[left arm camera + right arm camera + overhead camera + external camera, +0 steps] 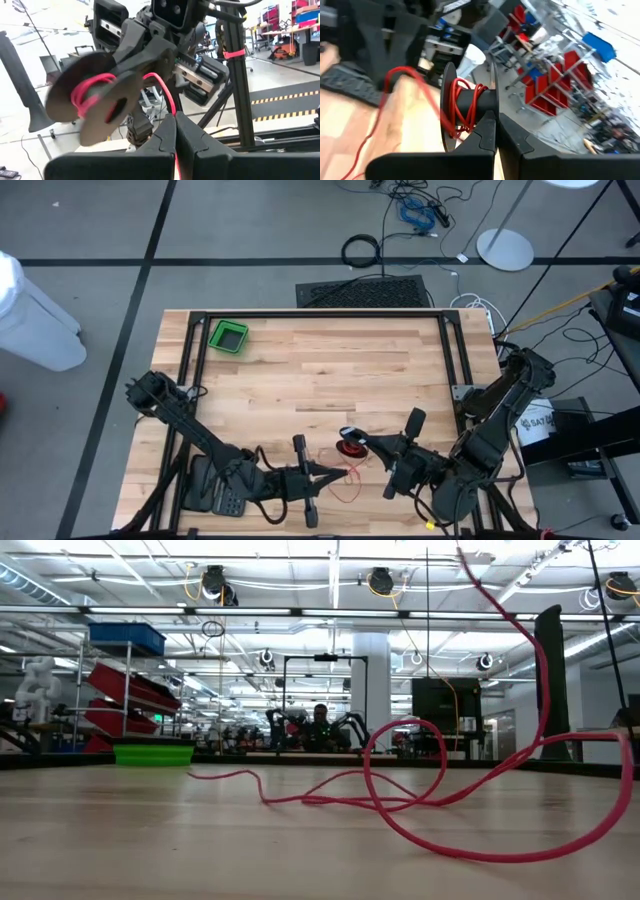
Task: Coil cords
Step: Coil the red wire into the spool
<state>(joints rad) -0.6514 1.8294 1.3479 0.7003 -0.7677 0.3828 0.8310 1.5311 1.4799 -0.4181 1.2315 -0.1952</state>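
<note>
One thin red cord [345,477] is seen, glossy and floppy, partly wound on a small dark spool [350,447] with round flat flanges, near the front edge of the pale wood-plank table [320,370]. The rest is trailed in loose loops on the planks. The spool is pinched by the right gripper [368,444], fingers closed on the rim of one flange. The loose strand is nipped by the left gripper [335,473], fingers pressed together. One square green bin [229,337] sits at the far left corner.
</note>
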